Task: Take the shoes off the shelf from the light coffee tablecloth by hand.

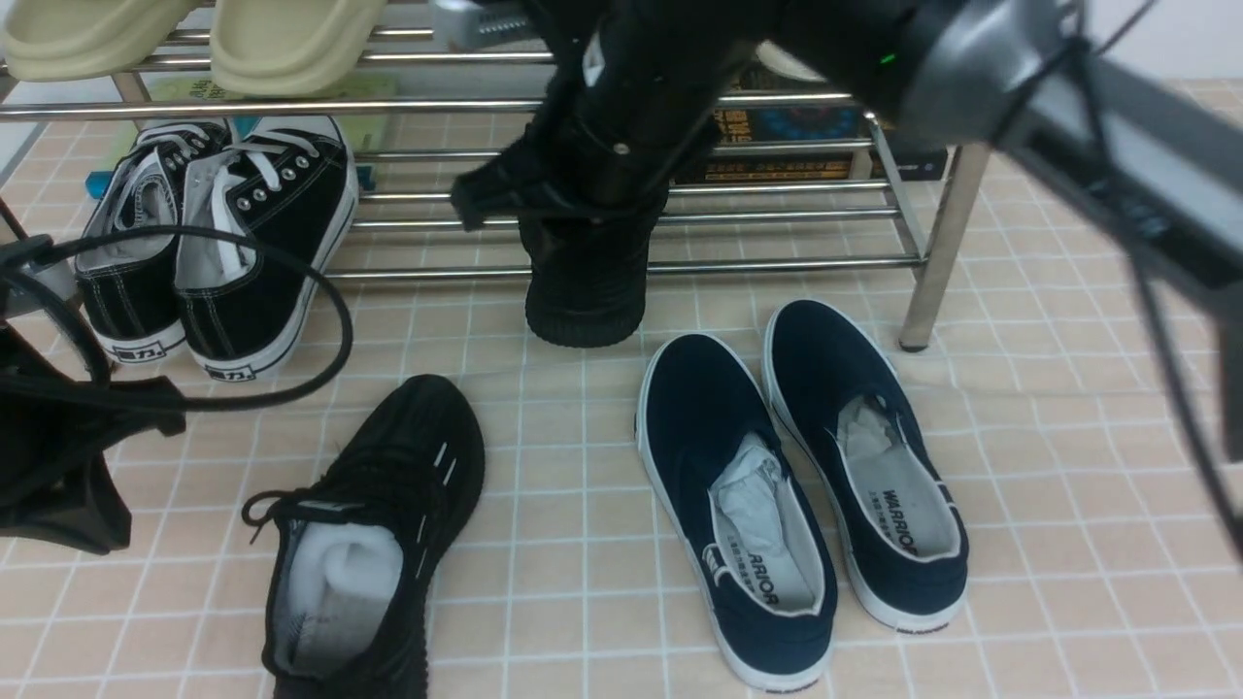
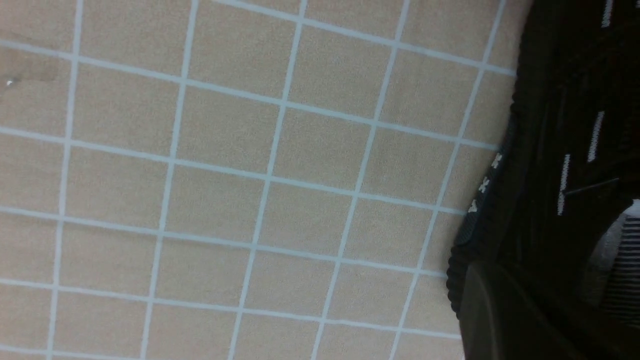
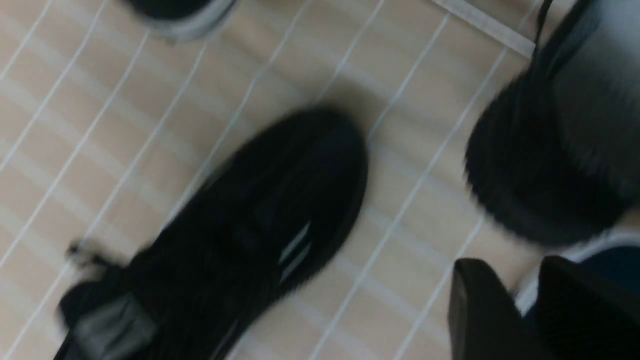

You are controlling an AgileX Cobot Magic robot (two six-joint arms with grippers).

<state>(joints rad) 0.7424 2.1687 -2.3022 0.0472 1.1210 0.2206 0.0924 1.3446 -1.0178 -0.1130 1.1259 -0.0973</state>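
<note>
Beige gridded tablecloth [image 1: 1049,485] covers the whole floor of the scene. Nearest, one black knit sneaker [image 1: 374,544] lies flat on it, off the rack, with the left gripper [image 2: 500,315] pressed shut and empty beside it. Navy slip-ons [image 1: 796,485] sit to the right. Farther back, the second black sneaker [image 1: 586,282] rests heel-out on the lower tier of the chrome shelf [image 1: 932,243], under the right gripper [image 3: 530,270], whose jaws are parted with nothing between them.

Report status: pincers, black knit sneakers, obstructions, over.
Left pincer shut. Right pincer parted over heel-out black knit sneaker on chrome shoe rack. Other sneaker flat on tablecloth. Navy slip-ons close by.
</note>
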